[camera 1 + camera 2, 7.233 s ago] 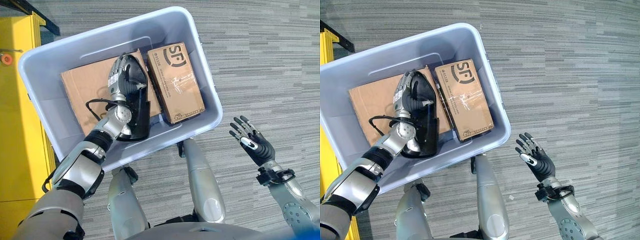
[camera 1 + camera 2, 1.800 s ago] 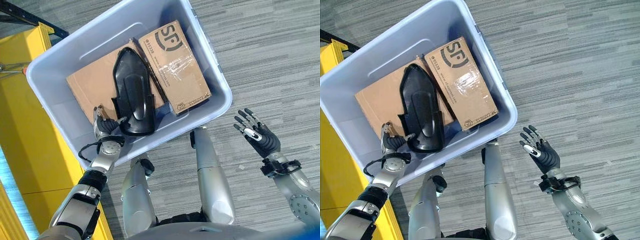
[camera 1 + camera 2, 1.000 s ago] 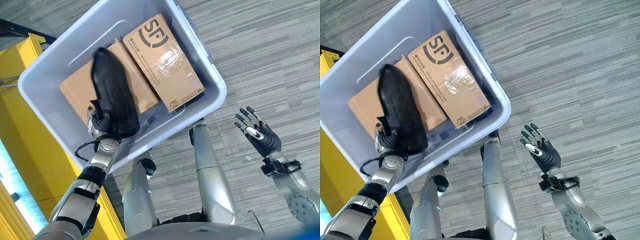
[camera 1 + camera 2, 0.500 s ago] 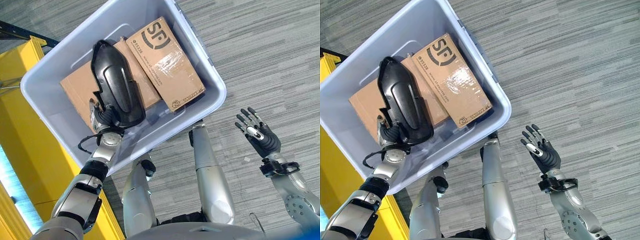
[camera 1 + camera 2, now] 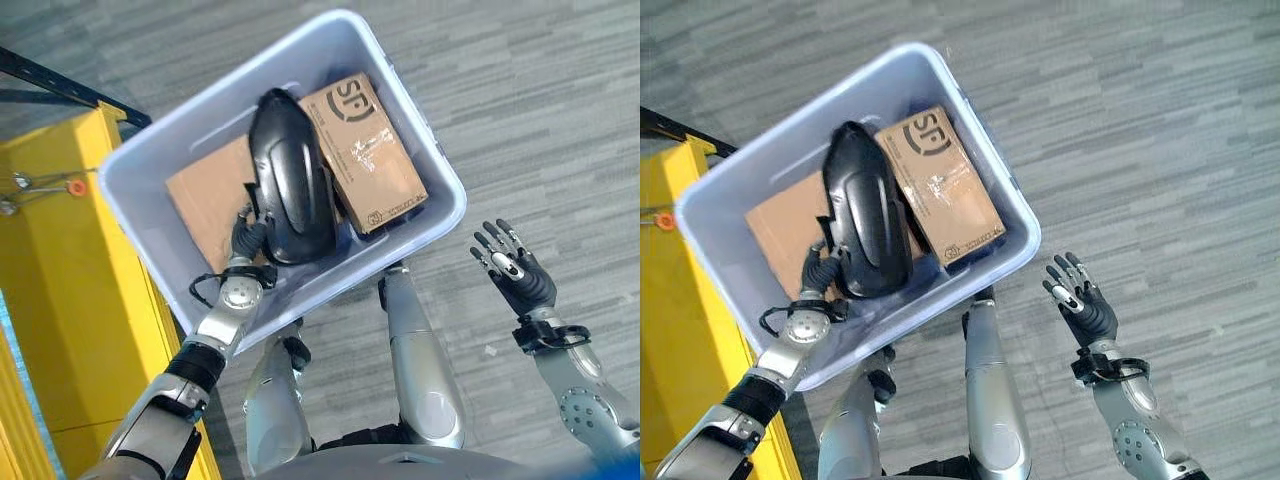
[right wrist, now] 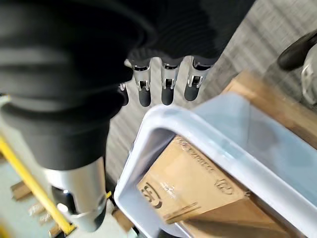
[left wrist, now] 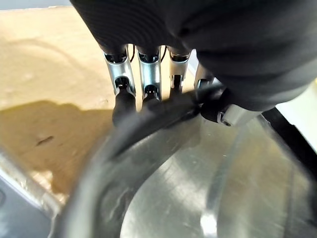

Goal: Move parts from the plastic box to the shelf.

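Note:
A black moulded plastic part [image 5: 290, 180] is held lengthwise, top face up, over the pale grey plastic box [image 5: 140, 230]. My left hand [image 5: 245, 240] is shut on the part's left edge. In the left wrist view its fingers [image 7: 124, 94] curl over the part's dark rim [image 7: 148, 119]. Under the part lie a flat cardboard sheet [image 5: 205, 195] and a printed cardboard carton [image 5: 365, 150] inside the box. My right hand [image 5: 515, 275] hangs open over the carpet to the right of the box, holding nothing; its fingers [image 6: 168, 84] point past the box rim [image 6: 208, 129].
A yellow shelf frame [image 5: 50, 300] with a dark rail [image 5: 60, 80] stands right beside the box on the left. Grey striped carpet [image 5: 540, 120] lies open to the right and beyond the box.
My left hand has slid from the top of the black part to its left edge, closed on it and tipped it up off the cardboard. The camera has shifted. The right hand shifted and turned a little.

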`<state>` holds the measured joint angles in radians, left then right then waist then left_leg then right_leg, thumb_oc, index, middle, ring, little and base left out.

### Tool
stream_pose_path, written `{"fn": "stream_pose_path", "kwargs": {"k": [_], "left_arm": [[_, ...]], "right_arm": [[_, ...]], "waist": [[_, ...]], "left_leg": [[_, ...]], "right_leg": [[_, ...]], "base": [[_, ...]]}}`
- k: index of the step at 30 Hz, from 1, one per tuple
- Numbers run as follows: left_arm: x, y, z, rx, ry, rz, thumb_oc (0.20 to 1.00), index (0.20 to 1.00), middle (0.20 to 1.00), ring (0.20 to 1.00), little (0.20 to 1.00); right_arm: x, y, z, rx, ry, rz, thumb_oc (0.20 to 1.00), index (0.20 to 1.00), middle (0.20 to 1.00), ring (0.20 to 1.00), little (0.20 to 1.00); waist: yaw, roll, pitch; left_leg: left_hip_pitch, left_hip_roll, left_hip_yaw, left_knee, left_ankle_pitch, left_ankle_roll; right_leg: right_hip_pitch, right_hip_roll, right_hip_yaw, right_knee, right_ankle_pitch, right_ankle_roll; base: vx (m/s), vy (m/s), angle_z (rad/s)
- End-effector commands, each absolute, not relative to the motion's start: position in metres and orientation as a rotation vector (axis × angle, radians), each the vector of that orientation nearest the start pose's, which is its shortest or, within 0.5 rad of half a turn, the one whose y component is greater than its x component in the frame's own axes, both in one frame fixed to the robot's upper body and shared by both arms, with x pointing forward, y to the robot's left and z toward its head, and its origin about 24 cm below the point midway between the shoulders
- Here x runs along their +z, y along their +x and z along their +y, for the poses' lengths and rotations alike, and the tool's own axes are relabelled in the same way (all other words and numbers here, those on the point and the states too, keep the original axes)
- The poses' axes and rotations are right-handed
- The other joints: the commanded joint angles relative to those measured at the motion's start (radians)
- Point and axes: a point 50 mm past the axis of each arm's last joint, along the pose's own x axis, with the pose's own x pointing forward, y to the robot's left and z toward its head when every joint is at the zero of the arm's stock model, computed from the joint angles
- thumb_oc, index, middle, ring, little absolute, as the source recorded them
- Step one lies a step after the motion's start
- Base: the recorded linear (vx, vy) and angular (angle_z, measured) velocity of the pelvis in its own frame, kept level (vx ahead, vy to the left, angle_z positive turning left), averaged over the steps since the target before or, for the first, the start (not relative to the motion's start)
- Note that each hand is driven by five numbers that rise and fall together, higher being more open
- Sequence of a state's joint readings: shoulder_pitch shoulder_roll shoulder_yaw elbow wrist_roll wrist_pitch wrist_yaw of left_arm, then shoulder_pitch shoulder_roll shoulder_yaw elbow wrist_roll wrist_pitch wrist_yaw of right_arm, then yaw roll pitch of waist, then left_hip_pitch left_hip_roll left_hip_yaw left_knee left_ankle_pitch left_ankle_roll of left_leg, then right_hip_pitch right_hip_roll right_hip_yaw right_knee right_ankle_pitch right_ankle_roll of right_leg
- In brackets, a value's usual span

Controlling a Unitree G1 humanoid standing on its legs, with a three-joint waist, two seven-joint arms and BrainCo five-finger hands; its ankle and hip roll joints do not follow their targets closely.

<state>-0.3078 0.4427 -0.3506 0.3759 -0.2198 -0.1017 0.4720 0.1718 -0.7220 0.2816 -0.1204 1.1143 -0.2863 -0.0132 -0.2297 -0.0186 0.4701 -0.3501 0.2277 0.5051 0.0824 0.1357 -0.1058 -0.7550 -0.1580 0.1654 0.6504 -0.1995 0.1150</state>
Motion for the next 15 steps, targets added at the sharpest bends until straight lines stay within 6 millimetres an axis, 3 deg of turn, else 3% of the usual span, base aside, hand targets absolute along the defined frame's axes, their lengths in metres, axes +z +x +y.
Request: {"fn": "stream_pose_path", "kwargs": {"k": [1, 15], "left_arm": [[0.072, 0.308, 0.200, 0.228, 0.236, -0.144, 0.200, 0.200, 0.200, 0.200, 0.200], [0.064, 0.284, 0.220, 0.182, 0.342, -0.124, 0.200, 0.200, 0.200, 0.200, 0.200]], "right_arm": [[0.063, 0.209, -0.229, 0.121, 0.411, 0.008, 1.000, 1.000, 1.000, 1.000, 1.000], [0.048, 0.201, -0.224, 0.130, 0.442, 0.078, 1.000, 1.000, 1.000, 1.000, 1.000]], "waist": [[-0.020, 0.002, 0.019], [0.027, 0.012, -0.065]], "left_leg": [[0.074, 0.127, -0.115, 0.154, -0.129, -0.071], [0.200, 0.088, -0.127, 0.070, -0.091, -0.061]], "right_leg": [[0.147, -0.016, -0.057, -0.218, 0.224, 0.020], [0.354, -0.102, -0.107, -0.371, 0.278, 0.054]], "base": [[0.01, 0.063, 0.09], [0.00, 0.050, 0.14]]}}
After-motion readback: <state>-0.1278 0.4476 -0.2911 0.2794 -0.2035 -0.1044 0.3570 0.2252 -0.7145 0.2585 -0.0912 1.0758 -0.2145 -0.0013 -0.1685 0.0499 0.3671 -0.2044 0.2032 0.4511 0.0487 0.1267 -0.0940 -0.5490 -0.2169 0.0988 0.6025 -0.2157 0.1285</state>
